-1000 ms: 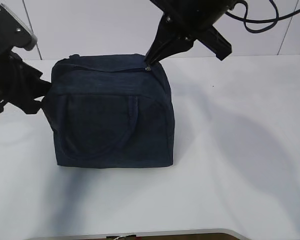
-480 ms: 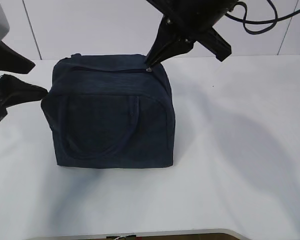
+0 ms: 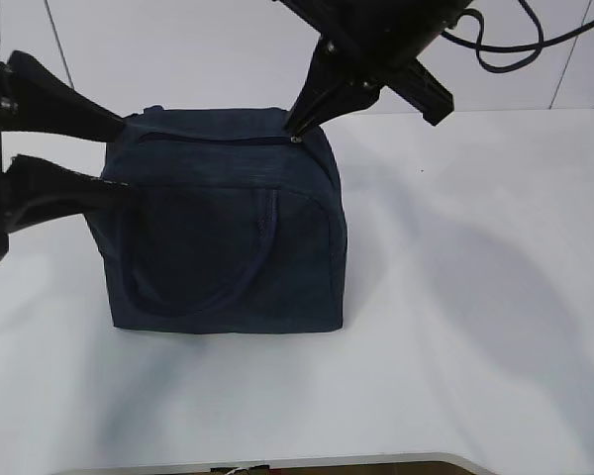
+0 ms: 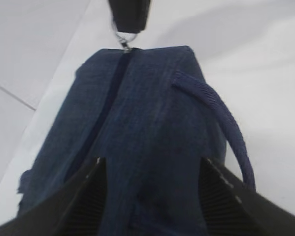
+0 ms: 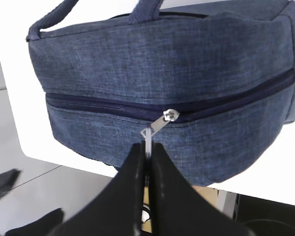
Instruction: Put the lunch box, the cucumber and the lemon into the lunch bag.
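Note:
The dark navy lunch bag (image 3: 228,228) stands on the white table with its top zipper closed. My right gripper (image 3: 295,132) comes down from above at the bag's top right corner. In the right wrist view it (image 5: 147,147) is shut on the metal ring pull (image 5: 155,129) of the zipper. My left gripper (image 3: 124,158) stands open at the bag's left end, one finger above and one in front of the fabric. In the left wrist view its jaws (image 4: 151,162) straddle the bag (image 4: 147,123). The lunch box, the cucumber and the lemon are out of view.
A strap handle (image 4: 221,118) lies loose over the bag's side. The white table (image 3: 475,297) stretches to the right of the bag, with its front edge (image 3: 277,463) close to the bottom. A black cable (image 3: 505,49) hangs behind the right arm.
My left gripper let go of the bag's left end, opened wider and drew back left, then came right again around that end. The right gripper has stayed on the pull.

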You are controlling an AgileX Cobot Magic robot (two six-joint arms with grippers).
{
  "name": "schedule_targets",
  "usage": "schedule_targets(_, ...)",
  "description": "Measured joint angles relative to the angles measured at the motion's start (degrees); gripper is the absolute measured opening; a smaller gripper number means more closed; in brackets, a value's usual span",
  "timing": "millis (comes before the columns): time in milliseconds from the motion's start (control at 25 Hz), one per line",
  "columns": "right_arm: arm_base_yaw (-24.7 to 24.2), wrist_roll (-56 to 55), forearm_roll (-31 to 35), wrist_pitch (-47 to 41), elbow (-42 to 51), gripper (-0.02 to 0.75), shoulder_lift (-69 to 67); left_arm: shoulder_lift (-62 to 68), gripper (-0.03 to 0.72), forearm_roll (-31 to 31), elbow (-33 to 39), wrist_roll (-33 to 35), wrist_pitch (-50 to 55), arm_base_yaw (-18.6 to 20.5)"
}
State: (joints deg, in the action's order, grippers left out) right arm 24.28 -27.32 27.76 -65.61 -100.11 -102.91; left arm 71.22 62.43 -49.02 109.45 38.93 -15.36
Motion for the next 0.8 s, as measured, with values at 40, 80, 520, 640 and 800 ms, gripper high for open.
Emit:
schedule_targets(40,0.00,0.00,0.11,0.00,0.00,0.005,0.00,0.80,0.432,0.25,0.00,0.94,0.13,0.00)
schedule_targets(80,0.00,0.12,0.11,0.00,0.00,0.005,0.00,1.48,0.432,0.36,0.00,2.18,0.21,0.00)
schedule_targets(520,0.00,1.08,0.80,0.11,0.00,0.005,-0.10,8.51,0.419,2.85,0.00,12.20,-11.65,-7.17)
schedule_targets(640,0.00,1.23,1.05,0.11,0.00,0.005,-0.10,9.58,0.368,2.75,0.00,12.34,-12.74,-7.50)
schedule_targets(800,0.00,1.26,1.31,0.11,0.00,0.005,-0.10,9.65,0.206,2.75,0.00,12.36,-15.24,-7.62)
